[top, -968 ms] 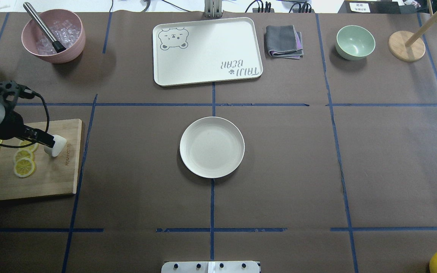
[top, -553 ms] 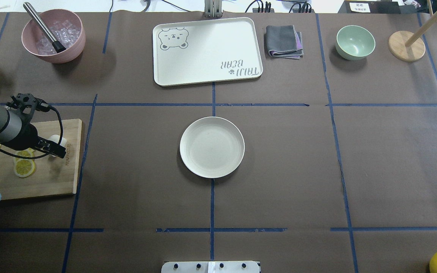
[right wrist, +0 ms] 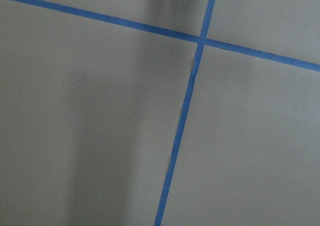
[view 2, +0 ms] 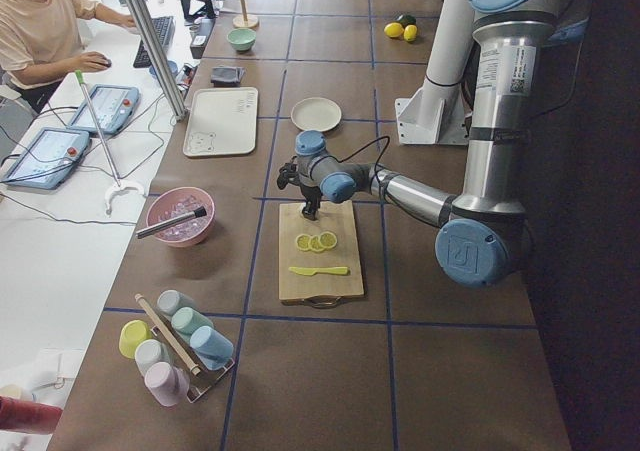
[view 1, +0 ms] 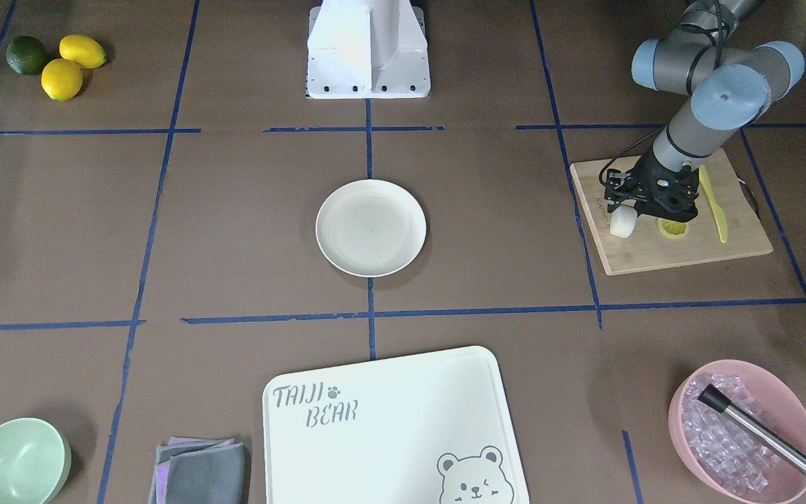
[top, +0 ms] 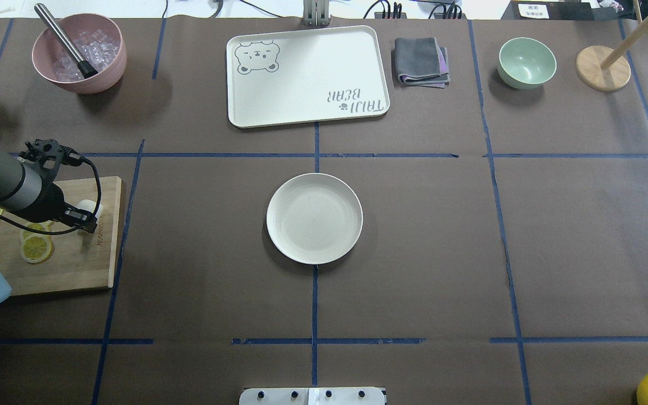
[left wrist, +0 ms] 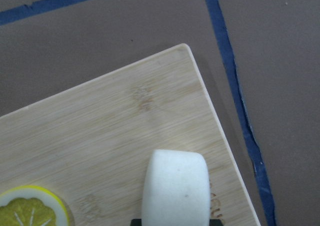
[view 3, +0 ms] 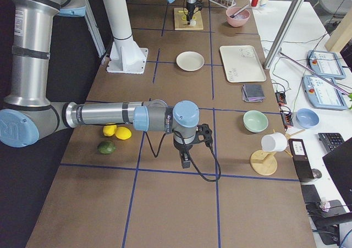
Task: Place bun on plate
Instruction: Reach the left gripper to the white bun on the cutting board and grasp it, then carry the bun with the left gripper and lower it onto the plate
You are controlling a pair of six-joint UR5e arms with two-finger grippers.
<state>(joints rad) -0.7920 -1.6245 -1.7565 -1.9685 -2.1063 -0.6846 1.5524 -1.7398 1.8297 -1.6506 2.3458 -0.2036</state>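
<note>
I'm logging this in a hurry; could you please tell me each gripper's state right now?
Left gripper: closing on the bun.
Right gripper: cannot be told.

On my brown, blue-taped table point(top: 431, 253) I see the plate point(top: 314, 218) at centre, a tray point(top: 307, 76), cloth point(top: 421, 61) and green bowl point(top: 526, 62) beyond it, a pink bowl point(top: 102, 84) and cutting board point(top: 76, 264) at left.

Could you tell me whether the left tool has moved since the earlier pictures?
Yes. In the overhead view the left tool has shifted right along the cutting board, towards its edge nearest the plate.
</note>
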